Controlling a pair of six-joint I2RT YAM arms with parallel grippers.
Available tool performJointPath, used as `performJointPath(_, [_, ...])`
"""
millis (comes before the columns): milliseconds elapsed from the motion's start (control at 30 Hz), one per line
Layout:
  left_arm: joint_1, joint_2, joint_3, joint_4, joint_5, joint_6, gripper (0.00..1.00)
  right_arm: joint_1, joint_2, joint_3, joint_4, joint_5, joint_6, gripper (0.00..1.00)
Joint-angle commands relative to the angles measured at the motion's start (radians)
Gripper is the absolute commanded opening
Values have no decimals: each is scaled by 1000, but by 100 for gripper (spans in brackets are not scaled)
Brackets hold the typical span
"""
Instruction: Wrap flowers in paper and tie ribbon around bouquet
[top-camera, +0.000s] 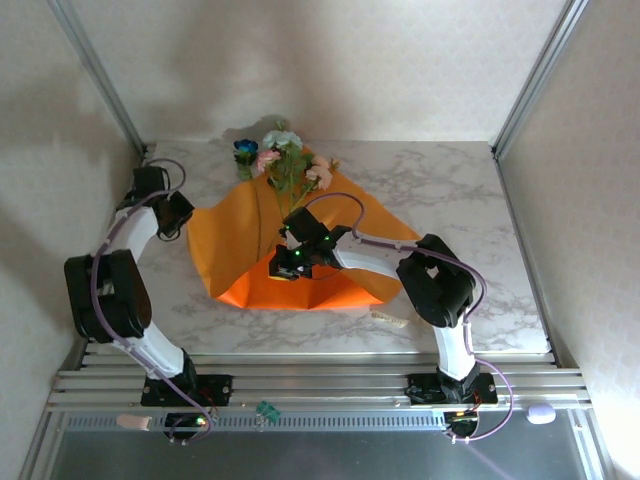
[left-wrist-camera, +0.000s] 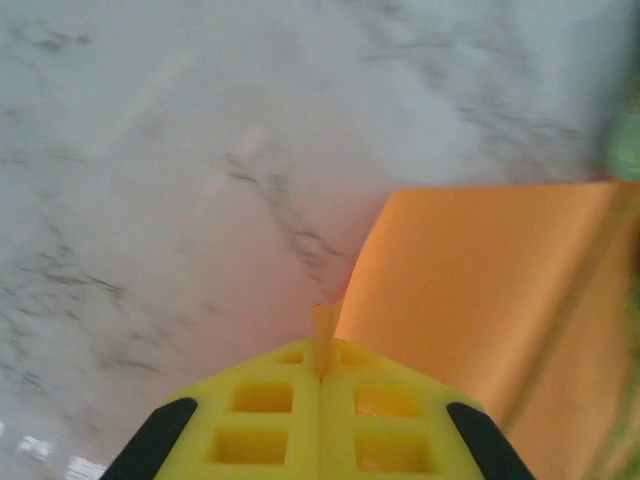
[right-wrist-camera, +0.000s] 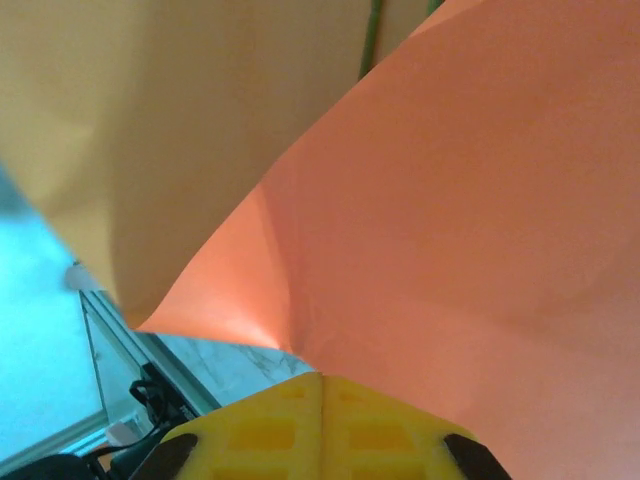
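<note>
You've got the right fingers (right-wrist-camera: 322, 392) clamped on a raised fold of the paper (right-wrist-camera: 450, 250), blocking the stem ends from the top view, the left fingers (left-wrist-camera: 322, 388) pinching its left corner tip well above the surface (left-wrist-camera: 150, 150), and the flowers (top-camera: 285, 160) heading past its far edge.

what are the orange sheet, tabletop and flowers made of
Orange sheet: thin matte paper, likely; it bends and creases softly. Tabletop: white with grey veins, faint sheen; marble or a printed laminate, unclear. Flowers: possibly fabric or plastic; too small to tell.
</note>
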Motion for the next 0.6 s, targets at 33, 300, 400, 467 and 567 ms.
performJointPath(33, [-81,-96,-18,1,78,-118,0,-18,87,54,-35,60,29,5])
performJointPath(300, [-233,-142,-17,144,222,-327,0,-24,166,94,-36,61,55,5])
performJointPath(400, [-276,-138,-17,208,246,-400,0,-25,160,82,-28,55,59,5])
performJointPath(467, [-314,-127,-13,247,264,-440,0,-24,159,72,-12,37,61,5])
performJointPath(567, [-377,-104,-19,296,279,-481,0,-25,148,50,36,11,64,6])
